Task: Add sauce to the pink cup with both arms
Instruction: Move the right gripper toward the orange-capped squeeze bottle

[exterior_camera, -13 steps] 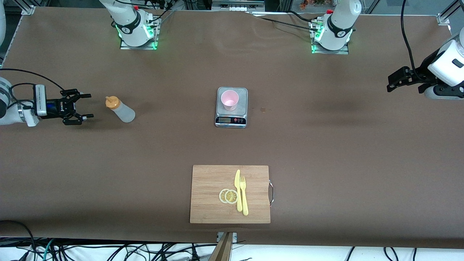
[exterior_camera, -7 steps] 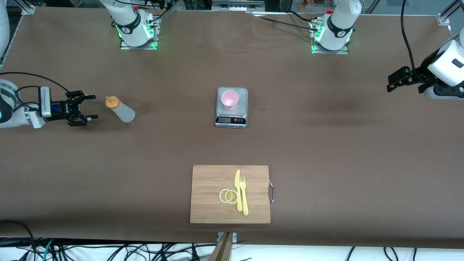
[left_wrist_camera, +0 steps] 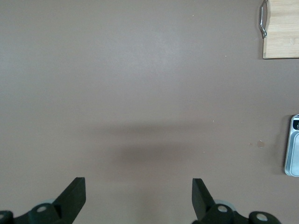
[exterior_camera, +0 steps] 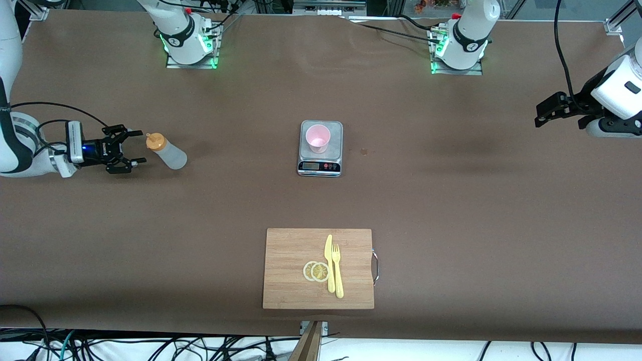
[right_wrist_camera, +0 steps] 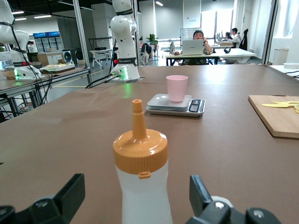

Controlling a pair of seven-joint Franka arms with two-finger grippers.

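Observation:
The sauce bottle (exterior_camera: 170, 155), whitish with an orange nozzle cap, stands upright toward the right arm's end of the table. My right gripper (exterior_camera: 140, 147) is low and level, open, its fingertips just short of the cap and touching nothing. In the right wrist view the sauce bottle (right_wrist_camera: 142, 186) fills the gap ahead of the right gripper (right_wrist_camera: 135, 196). The pink cup (exterior_camera: 318, 138) stands upright on the scale, also seen as pink cup (right_wrist_camera: 177, 87). My left gripper (exterior_camera: 541, 114) hangs open over bare table at the left arm's end; the left gripper (left_wrist_camera: 138, 193) holds nothing.
A small silver scale (exterior_camera: 319, 166) sits mid-table under the cup. A wooden cutting board (exterior_camera: 291, 271) lies nearer the front camera, carrying a yellow knife and fork (exterior_camera: 333, 268) and two lemon slices (exterior_camera: 316, 271). A small stain (exterior_camera: 363, 151) marks the cloth beside the scale.
My right gripper has slid along the table toward the sauce bottle, still open. The left arm, bottle and cup have not moved.

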